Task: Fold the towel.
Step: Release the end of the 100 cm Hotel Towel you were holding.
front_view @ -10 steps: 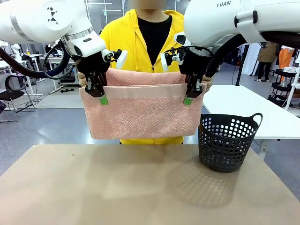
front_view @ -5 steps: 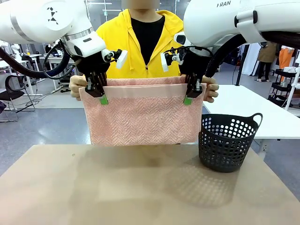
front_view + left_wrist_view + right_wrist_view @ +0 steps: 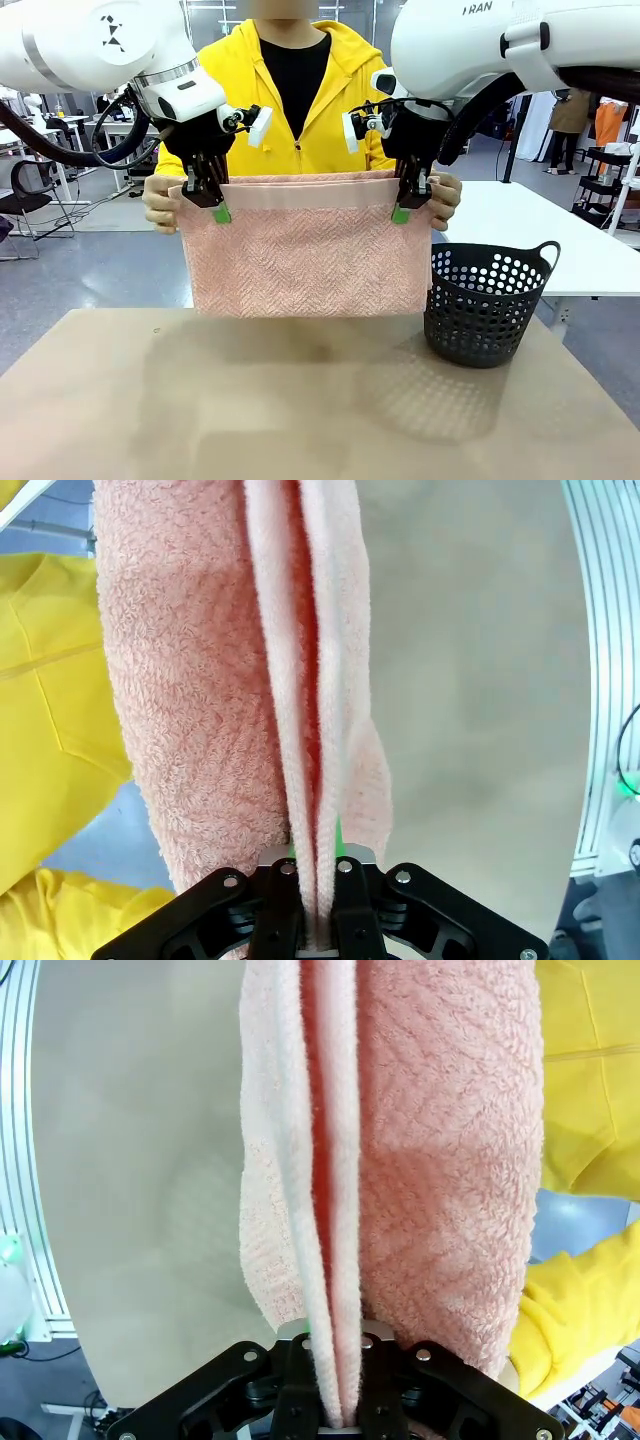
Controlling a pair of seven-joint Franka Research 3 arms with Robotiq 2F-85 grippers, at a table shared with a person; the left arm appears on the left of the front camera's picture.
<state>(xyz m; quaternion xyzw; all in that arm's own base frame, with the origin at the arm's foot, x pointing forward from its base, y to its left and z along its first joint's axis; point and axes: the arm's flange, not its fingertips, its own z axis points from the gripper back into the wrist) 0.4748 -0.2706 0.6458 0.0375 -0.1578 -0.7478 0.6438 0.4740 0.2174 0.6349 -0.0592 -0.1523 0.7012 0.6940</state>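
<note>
In the front view the towel (image 3: 305, 255) hangs in the air above the table (image 3: 300, 400). The left gripper (image 3: 212, 203) has its fingers clamped together on one upper corner, on the smooth band along the top. The right gripper (image 3: 408, 203) is clamped the same way on the other upper corner. Between the two pairs of fingers the top edge runs straight and level, with a second layer of cloth showing just behind it. Below the fingers the cloth falls flat towards the table's far edge; I cannot tell whether it touches. A person's hand (image 3: 160, 203) grips the towel just outside the left fingers, and the other hand (image 3: 446, 197) just outside the right fingers. A black basket (image 3: 485, 300) stands on the table below and outward of the right fingers, just beside the towel's lower corner.

In the left wrist view the left gripper (image 3: 315, 880) pinches two thin towel (image 3: 200, 680) layers between its closed fingers. The thick pile hangs to one side of them, next to a yellow hoodie (image 3: 40, 730), with the table (image 3: 470, 680) on the other side.

In the right wrist view the right gripper (image 3: 335, 1360) is likewise closed on two towel (image 3: 450, 1160) layers. The hoodie (image 3: 590, 1060) lies beyond the pile on one side of the fingers, the table (image 3: 130, 1160) on the other.
</note>
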